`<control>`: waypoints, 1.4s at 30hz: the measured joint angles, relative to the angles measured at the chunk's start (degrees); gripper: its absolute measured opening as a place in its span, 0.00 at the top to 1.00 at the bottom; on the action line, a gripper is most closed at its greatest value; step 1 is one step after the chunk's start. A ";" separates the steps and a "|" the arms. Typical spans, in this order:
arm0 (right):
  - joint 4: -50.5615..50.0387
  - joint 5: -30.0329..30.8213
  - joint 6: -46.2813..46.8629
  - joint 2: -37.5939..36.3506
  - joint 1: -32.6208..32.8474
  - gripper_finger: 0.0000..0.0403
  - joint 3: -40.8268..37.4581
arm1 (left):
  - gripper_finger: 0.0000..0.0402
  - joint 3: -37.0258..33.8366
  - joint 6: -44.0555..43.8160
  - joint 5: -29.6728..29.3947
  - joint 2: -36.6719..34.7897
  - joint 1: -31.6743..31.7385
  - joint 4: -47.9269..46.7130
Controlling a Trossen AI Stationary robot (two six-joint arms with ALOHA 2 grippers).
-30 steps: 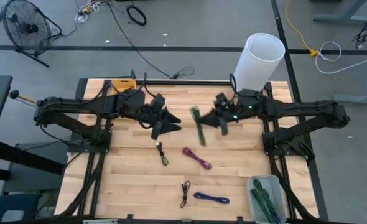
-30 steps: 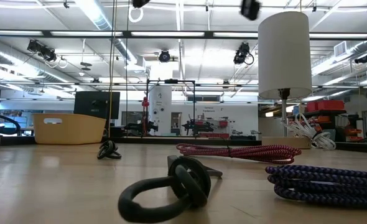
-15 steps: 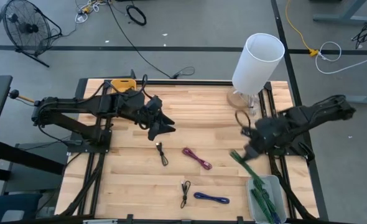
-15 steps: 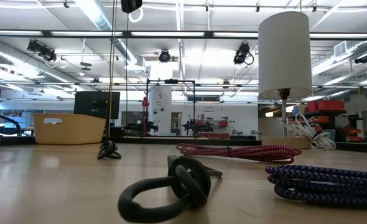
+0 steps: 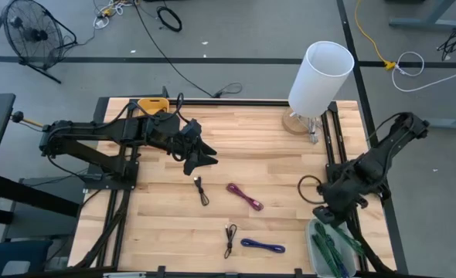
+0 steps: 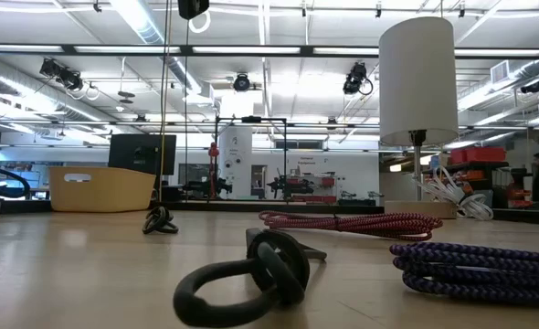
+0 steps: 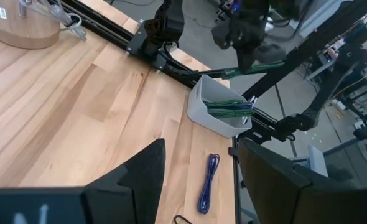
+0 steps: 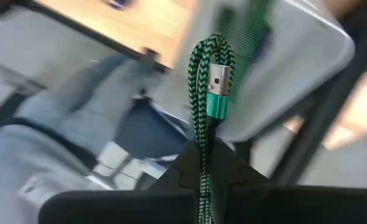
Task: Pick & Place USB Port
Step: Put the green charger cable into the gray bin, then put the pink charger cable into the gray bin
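The left gripper [image 5: 203, 155] is hovering over the wooden table [image 5: 166, 224] left of centre, its two fingers standing apart with nothing between them. Just below it in the high view a small black cable [image 5: 202, 190] is lying on the boards, then a red-and-purple cable [image 5: 245, 196], with a second black cable [image 5: 229, 239] and a blue cable [image 5: 262, 246] nearer the front edge. A white cylinder [image 5: 320, 76] is standing at the far right corner. The right gripper [image 5: 326, 217] is hanging at the table's right edge, just over the grey bin [image 5: 338, 225] (which already has green cables in it). Its fingers are clamped on a green braided USB cable [image 8: 209, 81], folded double, the silver plug showing.
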 joint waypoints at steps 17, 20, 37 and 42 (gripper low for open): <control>18.37 -9.40 3.91 4.77 3.77 0.99 -17.15 | 0.49 -0.02 0.02 0.46 0.00 -0.02 -0.02; 20.13 -10.13 4.87 4.75 3.77 0.99 -19.80 | 0.49 -0.02 0.02 0.46 0.02 -0.02 -0.02; 23.25 -5.04 0.56 4.72 3.75 0.67 -25.73 | 0.49 -0.02 0.02 0.46 0.04 -0.02 -0.02; 22.92 -5.47 -0.96 4.60 3.75 0.57 -25.73 | 0.49 -0.03 0.04 0.46 0.05 -0.02 -0.02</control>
